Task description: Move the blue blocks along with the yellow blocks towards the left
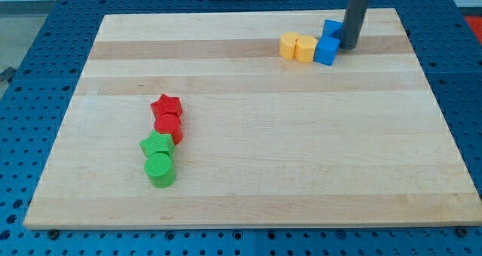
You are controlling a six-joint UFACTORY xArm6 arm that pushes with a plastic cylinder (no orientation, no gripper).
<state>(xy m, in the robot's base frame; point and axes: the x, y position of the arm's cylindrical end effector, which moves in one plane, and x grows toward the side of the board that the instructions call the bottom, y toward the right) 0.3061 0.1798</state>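
- My tip (349, 47) is the lower end of a straight dark matte rod that comes down from the view's top edge; there is no claw on this arm, so nothing opens or closes.
- The tip rests at the view's upper right of the desk (248, 188), just right of the blue cube (326, 50) and just below-right of a second blue block (333, 28), which the rod partly hides so its shape cannot be made out.
- The blue cube has flat faces and crisp edges, and its left side touches the roughly hexagonal yellow block (305, 49).
- A second yellow block (289, 45), smooth and rounded, sits touching the hexagonal block's left side, so these three form a short row.
- Well apart, in the left half of the desk, a red star (166, 105) sits above a red cylinder (168, 126), with a green star (156, 145) and a green cylinder (160, 169) below them in a near-vertical chain, each touching the next.
- All the blocks look like matte plastic with faint ridged tops.
- The desk is a pale wooden board with lengthwise grain and plank seams.
- It lies on a blue perforated plate (38, 53) studded with a regular grid of holes.
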